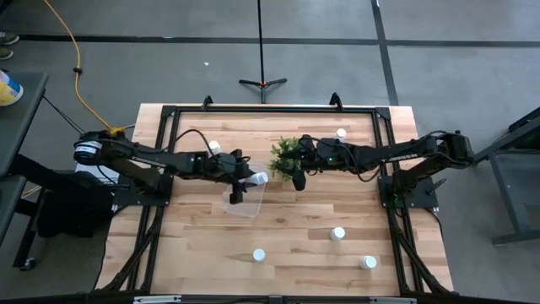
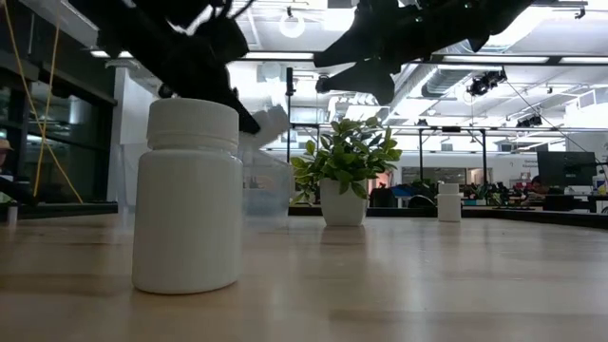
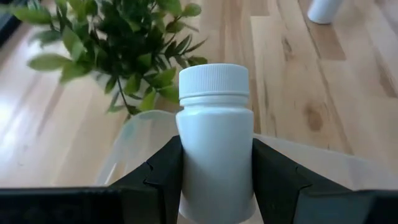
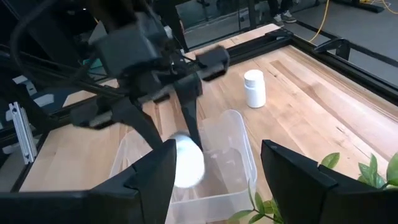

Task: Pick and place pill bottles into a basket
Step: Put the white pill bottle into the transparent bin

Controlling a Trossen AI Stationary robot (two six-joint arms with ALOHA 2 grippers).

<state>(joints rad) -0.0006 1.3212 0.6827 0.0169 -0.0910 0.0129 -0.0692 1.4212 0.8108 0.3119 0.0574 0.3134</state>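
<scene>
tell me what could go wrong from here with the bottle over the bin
The left gripper holds the bottle above the bin, near its edge by the plant. Released there, it might clip the rim and roll off.
The right gripper hangs open over the plant, close to the left one, so the arms could bump.
</scene>
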